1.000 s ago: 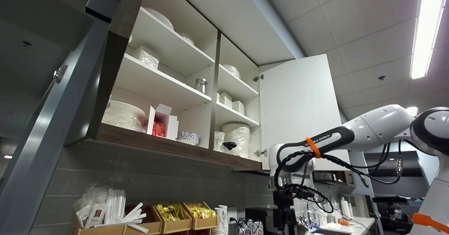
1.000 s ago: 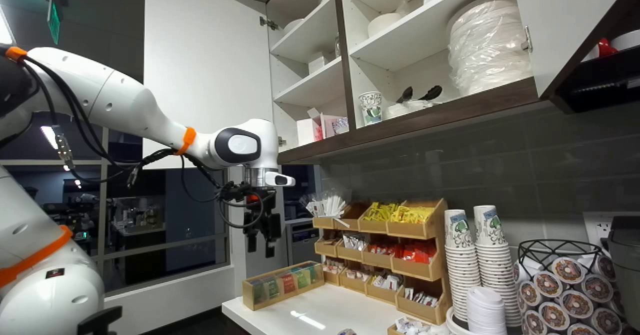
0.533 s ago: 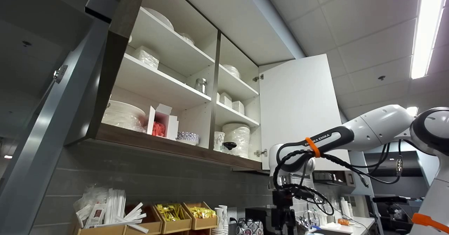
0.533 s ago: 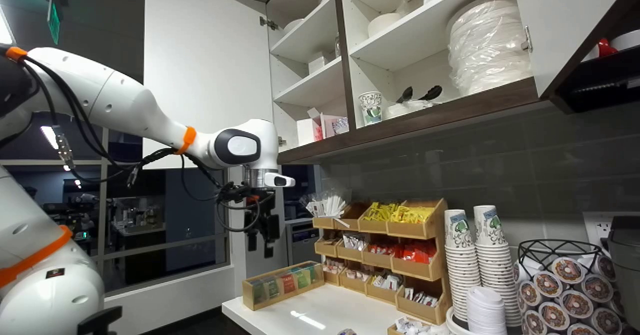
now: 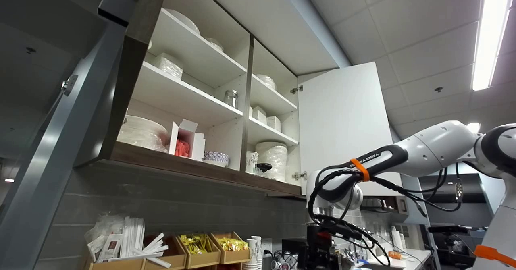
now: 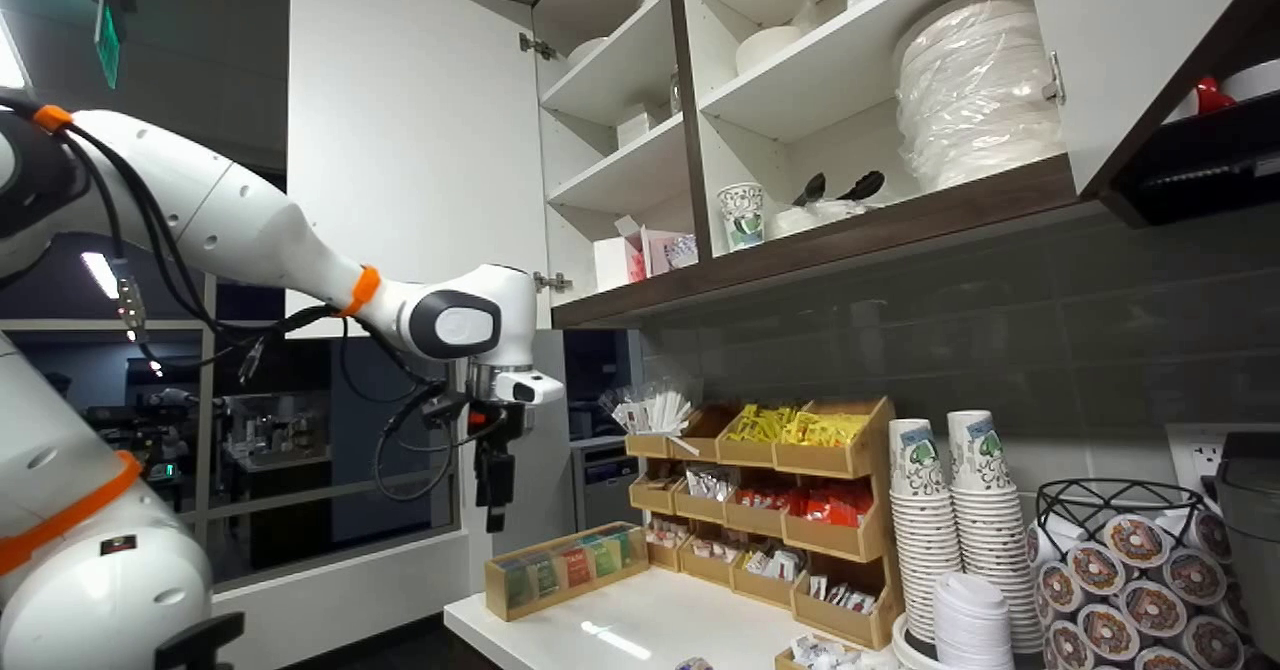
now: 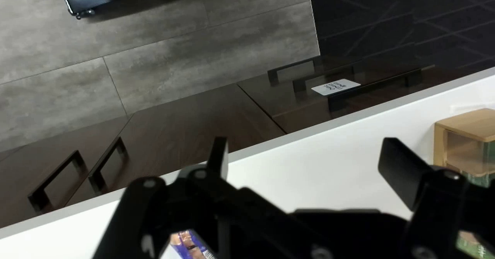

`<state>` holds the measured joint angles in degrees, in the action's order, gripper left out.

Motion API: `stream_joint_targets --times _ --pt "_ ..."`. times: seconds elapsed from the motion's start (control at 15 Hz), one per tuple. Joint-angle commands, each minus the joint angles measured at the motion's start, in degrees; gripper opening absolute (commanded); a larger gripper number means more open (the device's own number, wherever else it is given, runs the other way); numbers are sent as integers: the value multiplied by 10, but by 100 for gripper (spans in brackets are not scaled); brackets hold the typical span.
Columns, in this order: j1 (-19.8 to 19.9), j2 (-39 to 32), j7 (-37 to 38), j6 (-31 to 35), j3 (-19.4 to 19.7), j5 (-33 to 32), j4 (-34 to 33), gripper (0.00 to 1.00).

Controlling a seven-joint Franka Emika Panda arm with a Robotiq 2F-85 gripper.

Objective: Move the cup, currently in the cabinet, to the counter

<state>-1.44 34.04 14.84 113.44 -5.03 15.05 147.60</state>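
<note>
My hand hangs over the desk near its front edge, pointing down, fingers well apart and nothing between them. I take it they stand this wide to pass around the cup without tipping it. That cup is in the cabinet: upright, on its lowest level, by the front edge and just beside the divider. So far forward, it should be the easiest thing up there to reach, though the divider may crowd me. I judge I must rise and turn toward the cabinet before grasping; from here I point the wrong way.

Both exterior views look up at the cup, so its inside is hidden, and I cannot tell whether it is one cup or several nested. Low white containers and black utensils sit near it, partly behind the cabinet's front edge; whether the containers touch the cup is unclear. In an exterior view a wooden rack hides part of the desk's back edge. In the wrist view my own hand covers part of a purple packet on the desk.
</note>
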Motion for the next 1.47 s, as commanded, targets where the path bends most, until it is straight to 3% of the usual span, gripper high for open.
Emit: stream_joint_targets --times 0.0,0.6,1.07,1.4 --pt "-4 2 10 -1 -5 3 0 100" --pt "-3 8 26 -6 -20 -11 0 100" --pt "98 74 20 31 31 -151 -70 100" --pt "134 26 -9 109 60 -200 -168 100"
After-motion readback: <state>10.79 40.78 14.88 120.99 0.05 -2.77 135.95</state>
